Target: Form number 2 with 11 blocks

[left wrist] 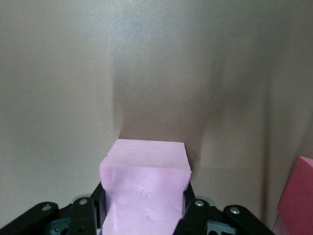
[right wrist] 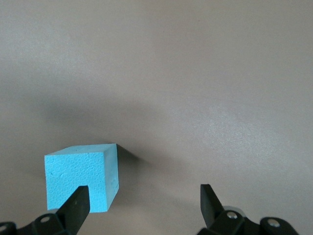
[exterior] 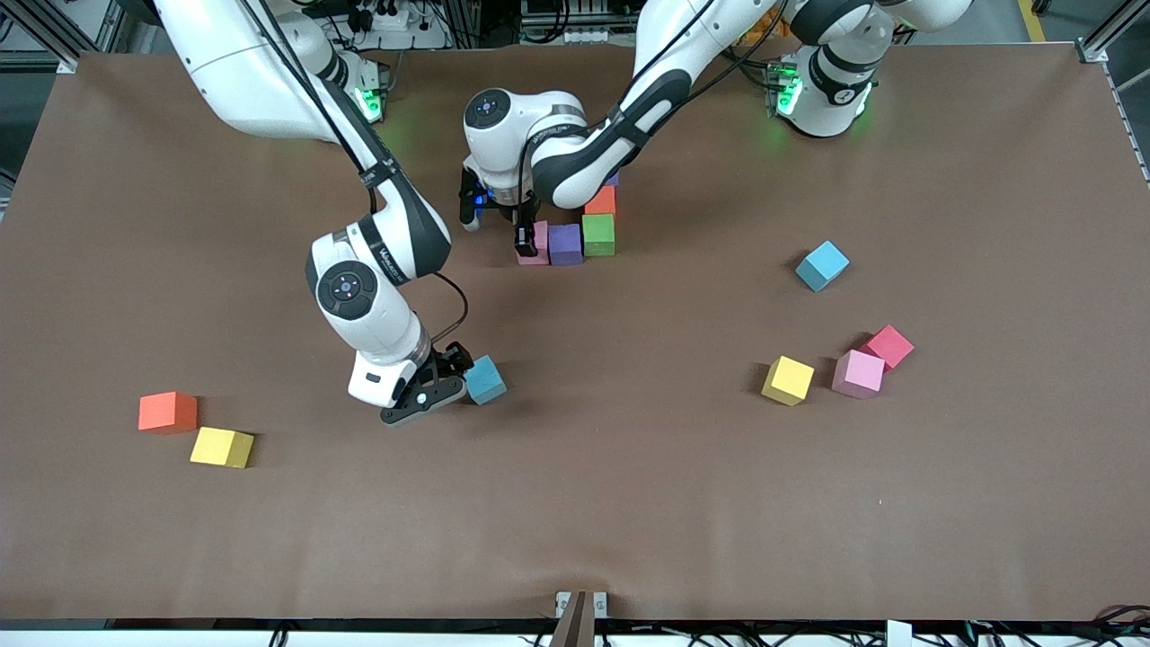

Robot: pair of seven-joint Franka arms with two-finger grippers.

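Pink block [left wrist: 145, 183] held in left fingers [left wrist: 193, 211], right fingers [right wrist: 78, 204] wide beside blue block [right wrist: 81, 176].

Brown matte counter [exterior: 629, 503] fills the view. Small metal bracket [exterior: 580, 607] at the middle of its camera-side edge. Aluminium frame rails [exterior: 1107, 36] at the corners by the bases, with cables and a power strip [exterior: 388, 18] past that edge.

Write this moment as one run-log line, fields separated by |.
left gripper: shut on pink block, at row beside purple block | right gripper: open, beside blue block, not around it
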